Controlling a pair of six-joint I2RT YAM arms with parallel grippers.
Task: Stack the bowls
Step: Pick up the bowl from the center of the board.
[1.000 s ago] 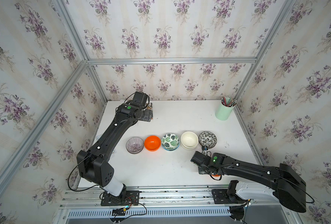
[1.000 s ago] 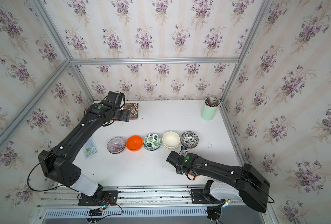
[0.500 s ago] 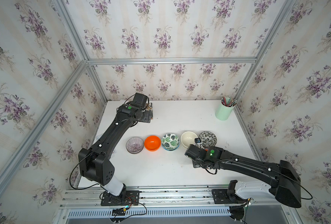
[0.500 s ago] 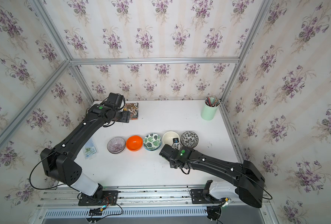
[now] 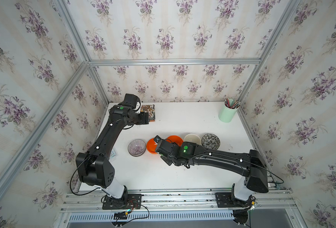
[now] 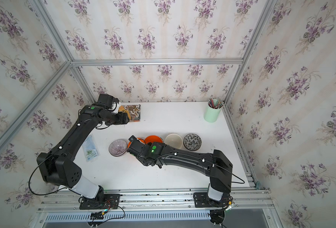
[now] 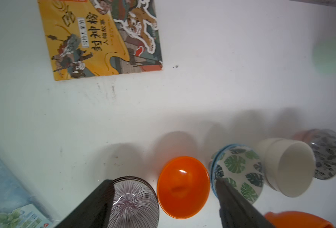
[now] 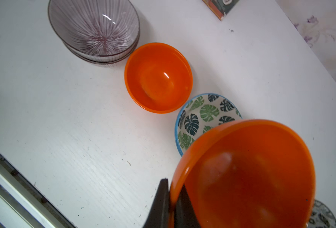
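Finds the right gripper (image 8: 171,187) pinched together on the rim of one orange bowl (image 8: 246,173), one finger inside the wall and one outside, holding it tilted and clear of the table (image 5: 182,177), above the green leaf bowl (image 8: 200,116) near the middle of the row. Locates its twin, the second orange bowl (image 8: 158,78), standing upright on the table just left of the leaf bowl and just right of the purple striped bowls (image 8: 94,25), already nested as a pair. Records the cream-white bowls (image 5: 192,138) and the black-and-white floral bowl (image 5: 210,141) further right in the same row. Notes the left gripper (image 7: 163,181) with jaws apart and empty, hovering at the far left near the picture book (image 7: 104,39). Judges the held orange bowl light, stiff and glossy, probably plastic, hence unlikely to break but liable to swivel or slip in a single-point rim pinch. Rates the rim the only practical hold, given smooth rounded walls. Advises levelling the bowl, centring over the twin and lowering close before release, to avoid a skewed nest or a knock to the neighbouring, seemingly ceramic and more fragile, bowls
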